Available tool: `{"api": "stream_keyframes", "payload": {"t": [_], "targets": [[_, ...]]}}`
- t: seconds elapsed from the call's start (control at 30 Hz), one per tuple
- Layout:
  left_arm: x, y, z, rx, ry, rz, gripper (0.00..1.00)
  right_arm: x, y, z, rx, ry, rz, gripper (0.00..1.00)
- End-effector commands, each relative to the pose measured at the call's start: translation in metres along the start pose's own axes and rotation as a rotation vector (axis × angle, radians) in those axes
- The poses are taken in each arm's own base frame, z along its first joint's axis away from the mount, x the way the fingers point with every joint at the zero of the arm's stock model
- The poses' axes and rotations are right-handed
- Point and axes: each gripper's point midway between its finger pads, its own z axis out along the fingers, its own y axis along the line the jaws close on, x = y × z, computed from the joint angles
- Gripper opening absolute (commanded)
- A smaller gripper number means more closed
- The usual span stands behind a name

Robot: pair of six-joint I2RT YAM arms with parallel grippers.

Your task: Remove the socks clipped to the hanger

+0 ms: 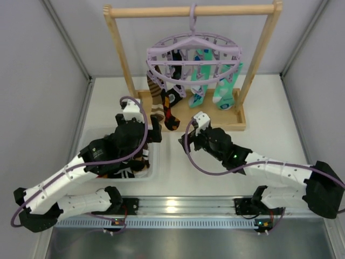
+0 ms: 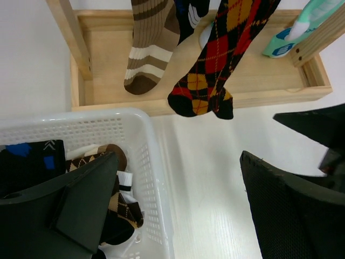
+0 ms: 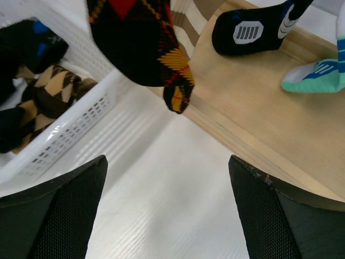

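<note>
The lavender round hanger [image 1: 194, 51] hangs by its hook from the wooden rail. Clipped to it are a brown striped sock [image 1: 156, 100], a red-orange-black argyle sock [image 1: 171, 112], a dark sock [image 1: 180, 86] and teal-mint socks [image 1: 223, 91]. In the left wrist view the brown sock [image 2: 150, 48] and argyle sock [image 2: 215, 65] hang ahead. My left gripper [image 2: 179, 167] is open and empty over the basket's right rim. My right gripper [image 3: 167, 167] is open and empty over bare table, just below and in front of the argyle sock's toe [image 3: 145, 43].
A white mesh basket [image 1: 157, 162] at the left holds several socks [image 2: 116, 199]. The wooden rail frame [image 1: 259, 59] stands on a wooden base tray [image 1: 226, 121] behind both grippers. Grey walls close in both sides.
</note>
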Motion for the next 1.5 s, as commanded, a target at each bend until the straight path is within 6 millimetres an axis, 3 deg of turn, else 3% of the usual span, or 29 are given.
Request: {"api": "stream_keyframes", "payload": {"t": [0.0,0.07,0.13,0.17,0.23,0.27,0.3,0.33,0.37,0.43,0.5,0.57,0.6,0.63,0.7,0.8,0.83,0.9,0.93,1.0,1.13,1.4,1.47], "targets": [[-0.029,0.0,-0.019,0.06,-0.093,-0.12,0.98,-0.041,0.005,0.027,-0.069,-0.129,-0.053,0.9],[-0.033,0.008,-0.029,0.07,-0.119,-0.143,0.98,-0.041,0.001,0.047,-0.07,-0.139,-0.081,0.89],[-0.034,0.014,-0.037,0.084,-0.135,-0.144,0.98,-0.054,0.003,0.062,-0.066,-0.17,-0.095,0.88],[-0.032,0.017,-0.039,0.087,-0.138,-0.137,0.98,-0.049,0.003,0.076,-0.061,-0.167,-0.104,0.87],[-0.034,0.021,-0.047,0.111,-0.154,-0.145,0.98,-0.063,0.006,0.09,-0.067,-0.208,-0.1,0.84],[-0.035,0.022,-0.05,0.12,-0.16,-0.145,0.98,-0.057,0.009,0.1,-0.08,-0.199,-0.107,0.81],[-0.035,0.025,-0.052,0.122,-0.164,-0.139,0.98,-0.071,0.018,0.104,-0.115,-0.248,-0.104,0.79],[-0.038,0.028,-0.057,0.132,-0.179,-0.145,0.98,-0.072,0.021,0.109,-0.13,-0.256,-0.102,0.77],[-0.039,0.03,-0.059,0.129,-0.186,-0.142,0.98,-0.068,0.024,0.116,-0.14,-0.251,-0.099,0.73],[-0.045,0.036,-0.066,0.134,-0.212,-0.16,0.98,-0.08,0.025,0.124,-0.124,-0.295,-0.091,0.63],[-0.055,0.04,-0.072,0.13,-0.241,-0.181,0.98,-0.083,0.015,0.129,-0.061,-0.331,-0.08,0.37],[-0.066,0.043,-0.08,0.132,-0.266,-0.188,0.98,-0.085,0.011,0.125,-0.035,-0.364,-0.063,0.17],[-0.072,0.044,-0.081,0.124,-0.278,-0.191,0.98,-0.077,0.009,0.121,-0.025,-0.361,-0.06,0.12],[-0.075,0.044,-0.081,0.115,-0.282,-0.184,0.98,-0.089,0.01,0.114,-0.026,-0.413,-0.051,0.05],[-0.09,0.045,-0.085,0.095,-0.308,-0.19,0.98,-0.081,0.014,0.107,-0.035,-0.412,-0.059,0.01],[-0.111,0.034,-0.08,0.071,-0.314,-0.163,0.98,-0.078,0.024,0.097,-0.027,-0.399,-0.079,0.0],[-0.112,0.023,-0.067,0.052,-0.292,-0.13,0.98,-0.082,0.026,0.092,-0.023,-0.406,-0.078,0.0],[-0.136,0.006,-0.062,0.045,-0.303,-0.111,0.98,-0.079,0.035,0.083,-0.01,-0.397,-0.086,0.0],[-0.134,-0.007,-0.047,0.034,-0.276,-0.076,0.98,-0.079,0.041,0.078,0.0,-0.398,-0.084,0.0],[-0.145,-0.025,-0.043,0.073,-0.271,-0.065,0.98,-0.078,0.046,0.069,0.009,-0.391,-0.076,0.0],[-0.147,-0.053,-0.019,0.078,-0.243,-0.052,0.98,-0.074,0.062,0.059,-0.013,-0.364,-0.056,0.0],[-0.164,-0.064,-0.003,0.081,-0.281,-0.056,0.98,-0.075,0.074,0.031,-0.109,-0.366,-0.007,0.0],[-0.165,-0.058,0.002,0.109,-0.279,-0.067,0.98,-0.078,0.075,0.025,-0.127,-0.373,-0.006,0.0]]}}
